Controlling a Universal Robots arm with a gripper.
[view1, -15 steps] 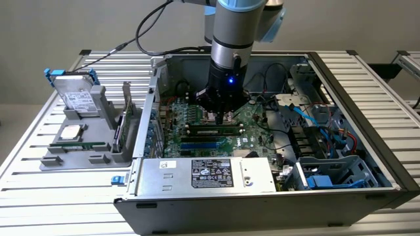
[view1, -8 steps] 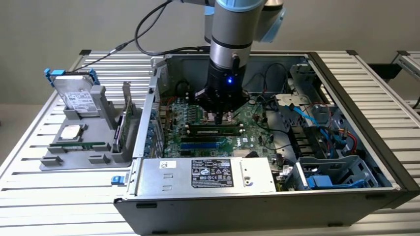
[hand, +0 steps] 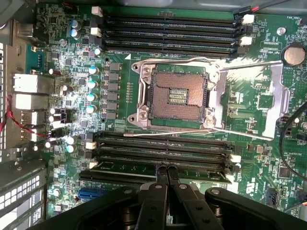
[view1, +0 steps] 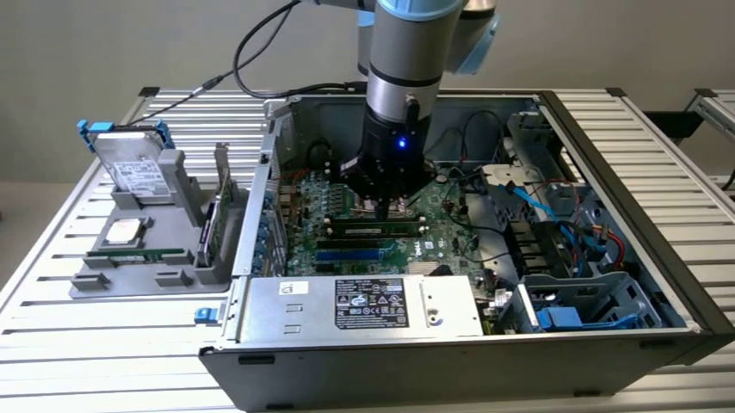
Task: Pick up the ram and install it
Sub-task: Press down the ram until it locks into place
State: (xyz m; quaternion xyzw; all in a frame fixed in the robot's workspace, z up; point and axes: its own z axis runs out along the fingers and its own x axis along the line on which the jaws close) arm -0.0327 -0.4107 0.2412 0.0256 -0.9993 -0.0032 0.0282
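The ram [view1: 370, 229] is a dark-green stick lying lengthwise in a black slot on the motherboard [view1: 442, 225], inside the open computer case. In the wrist view the ram [hand: 120, 166] sits in the slot bank nearest the camera. My gripper [view1: 385, 206] points straight down over the stick's middle. The two fingers of the gripper [hand: 166, 168] are shut against each other, with their tips at the ram's top edge and nothing between them.
The CPU socket [hand: 172, 96] lies open between two banks of black slots [hand: 168, 28]. A blue slot [view1: 350, 255] and the power supply [view1: 367, 305] lie near the ram. Cables [view1: 552, 215] crowd the case's right. A grey holder [view1: 126, 267] with a hard drive [view1: 136, 168] stands left.
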